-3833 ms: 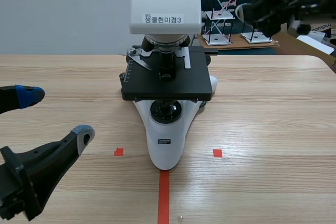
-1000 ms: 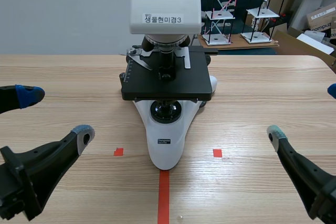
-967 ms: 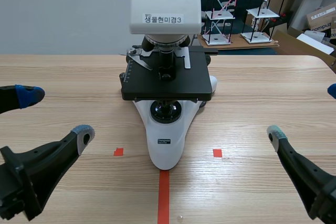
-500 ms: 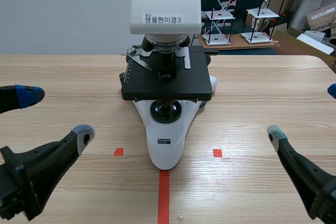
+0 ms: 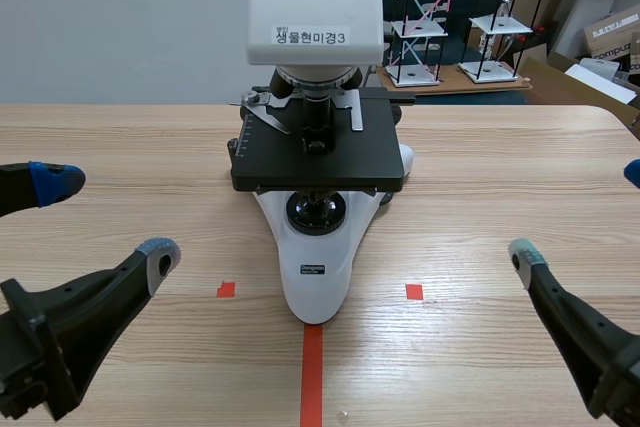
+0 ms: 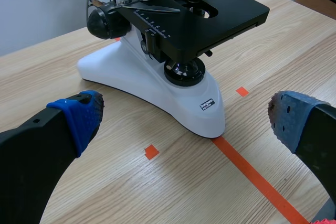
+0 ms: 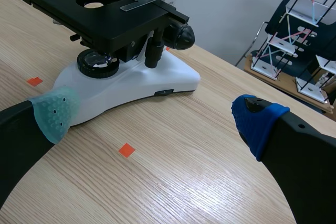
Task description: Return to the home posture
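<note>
A white microscope (image 5: 315, 97) with a black stage (image 5: 318, 157) stands at the middle of the wooden table, also in the left wrist view (image 6: 173, 51) and the right wrist view (image 7: 113, 35). My left gripper (image 5: 105, 217) is low at the near left, open, with nothing between its fingers (image 6: 79, 116). At the near right my right gripper (image 5: 580, 212) is open too and holds nothing; its fingers (image 7: 55, 114) stand wide apart. Both grippers are well clear of the microscope.
Orange-red tape marks (image 5: 312, 372) lie on the table in front of the microscope base. Wire racks (image 5: 425, 17) and cardboard boxes (image 5: 610, 42) stand beyond the table's far right edge (image 5: 620, 117).
Earlier the right arm stood at the far right; since a second ago it has been low at the near right. Over the last second nothing has moved.
</note>
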